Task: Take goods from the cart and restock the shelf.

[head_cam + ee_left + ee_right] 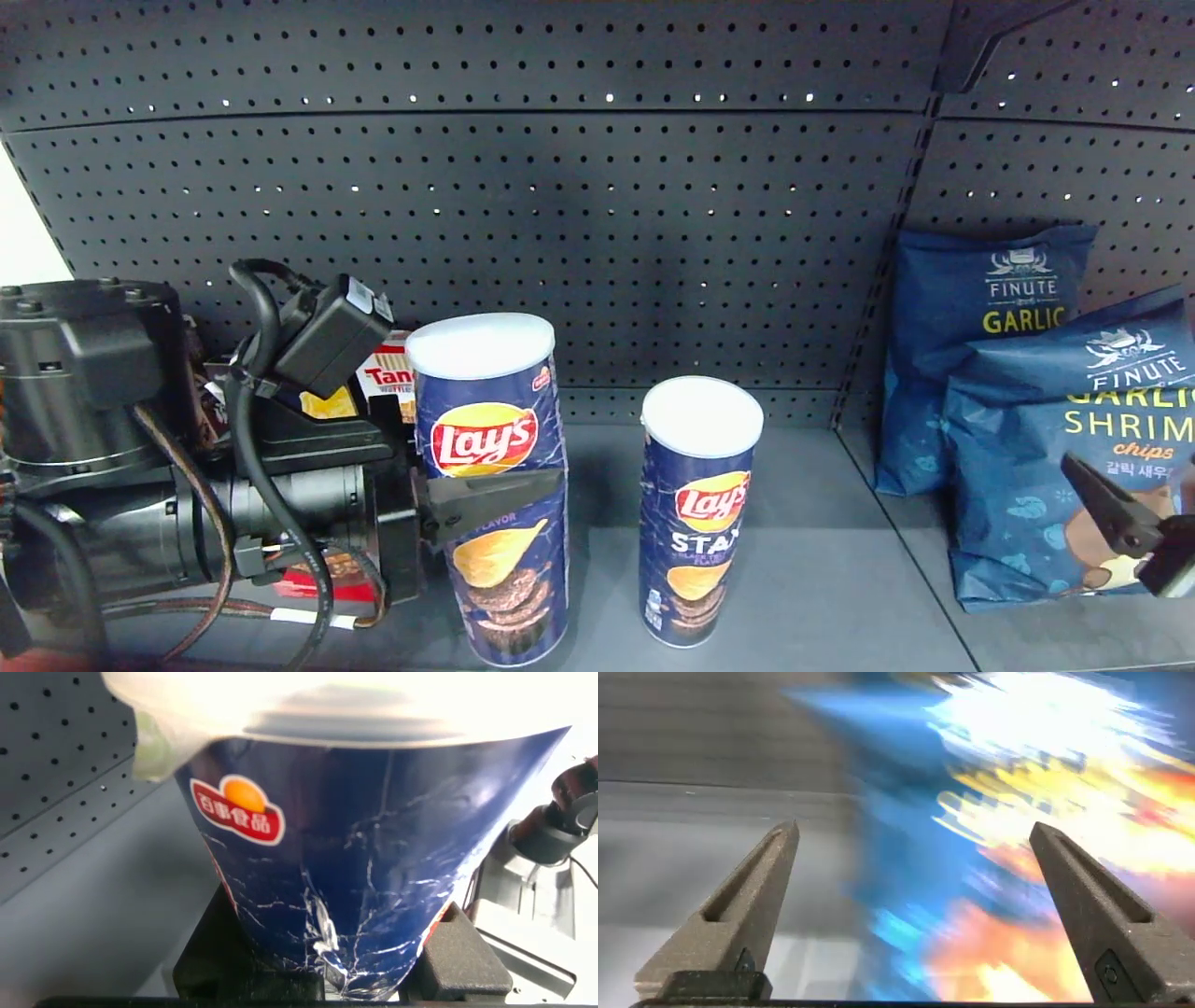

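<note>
left gripper [495,487] clamped mid-body on the chips can [485,411], upright just left of the other can [698,504]. light stiff tube, slick wrap, prob dents, so mid-height grip's best imo. right gripper [912,831] spread open, well right of it.

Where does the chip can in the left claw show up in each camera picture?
Head view: chip can, left of centre, gripped by the left gripper.
Left wrist view: chip can close up, between the fingers.
Right wrist view: faces blue bags instead.
Shared landmark: perforated back panel.
</note>
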Tool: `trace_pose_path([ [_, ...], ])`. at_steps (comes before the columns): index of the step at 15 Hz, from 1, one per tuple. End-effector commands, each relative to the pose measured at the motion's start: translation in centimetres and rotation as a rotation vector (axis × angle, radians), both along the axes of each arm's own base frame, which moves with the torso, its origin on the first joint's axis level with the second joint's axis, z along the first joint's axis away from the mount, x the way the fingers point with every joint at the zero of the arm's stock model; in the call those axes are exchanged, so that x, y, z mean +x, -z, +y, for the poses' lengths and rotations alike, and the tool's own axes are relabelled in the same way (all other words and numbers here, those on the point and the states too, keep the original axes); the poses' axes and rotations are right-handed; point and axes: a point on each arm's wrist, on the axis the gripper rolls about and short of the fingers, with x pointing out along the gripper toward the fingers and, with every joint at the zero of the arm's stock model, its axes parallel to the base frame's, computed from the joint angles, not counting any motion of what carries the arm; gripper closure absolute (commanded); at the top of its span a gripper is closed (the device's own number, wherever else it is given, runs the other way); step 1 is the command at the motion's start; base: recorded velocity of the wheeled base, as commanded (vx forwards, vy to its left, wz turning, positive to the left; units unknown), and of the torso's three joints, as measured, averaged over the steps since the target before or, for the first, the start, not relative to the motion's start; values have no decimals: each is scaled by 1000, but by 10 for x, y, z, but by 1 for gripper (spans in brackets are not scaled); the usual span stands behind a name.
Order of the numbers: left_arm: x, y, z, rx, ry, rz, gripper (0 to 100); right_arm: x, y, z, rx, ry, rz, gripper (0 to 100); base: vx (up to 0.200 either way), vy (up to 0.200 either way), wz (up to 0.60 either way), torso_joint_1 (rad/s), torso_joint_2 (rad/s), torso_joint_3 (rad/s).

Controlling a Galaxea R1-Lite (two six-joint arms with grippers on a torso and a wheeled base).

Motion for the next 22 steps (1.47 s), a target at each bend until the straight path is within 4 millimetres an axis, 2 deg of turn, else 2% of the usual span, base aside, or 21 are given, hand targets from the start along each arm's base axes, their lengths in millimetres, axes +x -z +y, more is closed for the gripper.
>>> trace_pose_path([
  [1,-1,-2,0,-2,3,-7,100,-45,6,-20,12,151,-52,0,0,0,0,0,0,0],
  [3,-2,-2,0,-4,5,-10,100,-74,21,-22,3,159,-17,0,0,0,0,0,0,0],
  [4,-4,-4,1,-6,5,-15,100,-103,43,-24,-15,170,10,0,0,0,0,0,0,0],
  [5,-5,-4,2,-8,3,-18,100,-120,60,-25,-47,175,15,0,0,0,0,0,0,0],
  [6,-6,-4,2,-9,5,-19,100,-129,73,-26,-60,185,22,0,0,0,0,0,0,0],
  [8,-8,-4,3,-9,5,-19,100,-127,69,-24,-54,141,-2,0,0,0,0,0,0,0],
  [11,-8,-5,3,-12,12,-23,100,-127,74,-19,-74,-95,33,0,0,0,0,0,0,0],
  [13,-9,-6,2,-13,17,-24,100,-127,75,-17,-69,-186,45,0,0,0,0,0,0,0],
  [14,-10,-7,2,-15,19,-28,100,-127,75,-17,-69,-183,46,0,0,0,0,0,0,0],
  [16,-9,-7,2,-17,20,-29,100,-127,76,-17,-29,-35,55,0,0,0,0,0,0,0],
  [18,-9,-7,2,-18,29,-29,100,-127,82,-18,24,-38,112,0,0,0,0,0,0,0],
  [22,-9,-8,2,-19,34,-30,100,-127,82,-17,24,-41,107,0,0,0,0,0,0,0],
])
